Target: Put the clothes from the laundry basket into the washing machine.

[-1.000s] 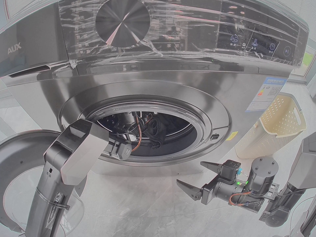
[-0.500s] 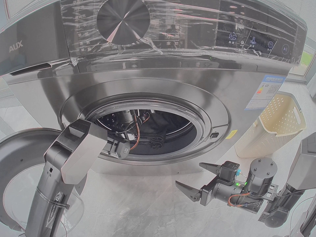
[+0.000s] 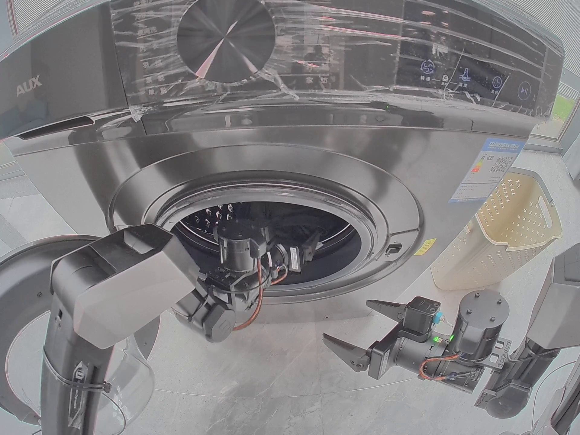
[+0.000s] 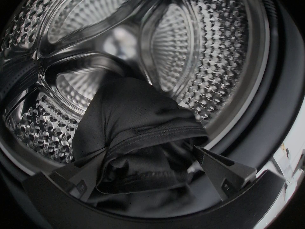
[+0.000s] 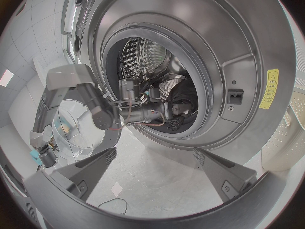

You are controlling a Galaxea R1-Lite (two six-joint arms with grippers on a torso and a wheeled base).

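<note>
Black garment (image 4: 136, 118) lies in the washing machine drum (image 4: 206, 64), just ahead of the spread-open left tool (image 4: 149, 175). Right tool (image 3: 348, 319) hangs open, empty; laundry basket (image 3: 513, 231) beyond it looks empty.

1. Two black, two-fingered metal grippers are hovering, the left gripper (image 4: 149, 150) and the right gripper (image 3: 347, 319), each with its fingers spread.
2. One dark grey, metal-fronted washing machine (image 3: 290, 152) is standing ahead of both pairs of fingers.
3. One crumpled black cloth garment (image 4: 136, 128) is lying in the drum, between the left gripper's fingers.
4. One cream, perforated plastic laundry basket (image 3: 513, 231) is standing well apart from the right gripper's fingers.
5. One round, glass-windowed door (image 3: 21, 297) is hanging open, well apart from all the fingers.
6. One round silver dial (image 3: 225, 38) is sitting far above them.
</note>
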